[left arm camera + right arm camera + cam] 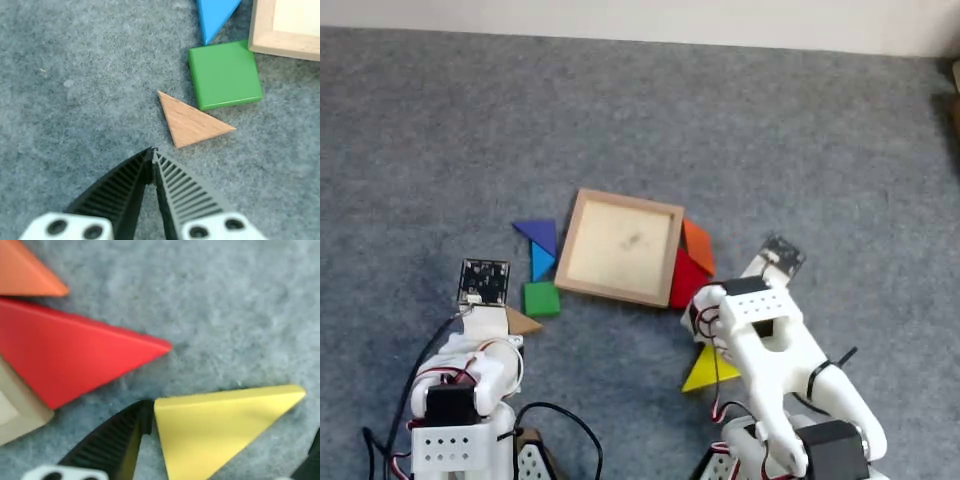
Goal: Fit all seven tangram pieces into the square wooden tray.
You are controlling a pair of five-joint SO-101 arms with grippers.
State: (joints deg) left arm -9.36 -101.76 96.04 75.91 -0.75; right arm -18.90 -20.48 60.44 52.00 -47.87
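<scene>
Right now the tray sits in the middle of the high view, on a grey mat. All seven pieces lie on the mat around it.

On the tray's left side is the dark blue triangle. The light blue triangle is just below it. The green square comes next, near the tray's lower left corner. The wood triangle lies just beside the green square, a bit lower in the frame.

On the tray's right side, the orange piece and the red triangle lie right up against the tray. The yellow triangle lies lower down, apart from the red one. It is partly hidden by the right arm.

The left arm is in the lower left of the frame. The left gripper has its jaws closed together, with nothing in them. Its tip is near the wood triangle but not touching it.

The right gripper has its jaws spread wide, one on each side of the yellow triangle. One finger is right at a corner of that triangle.
</scene>
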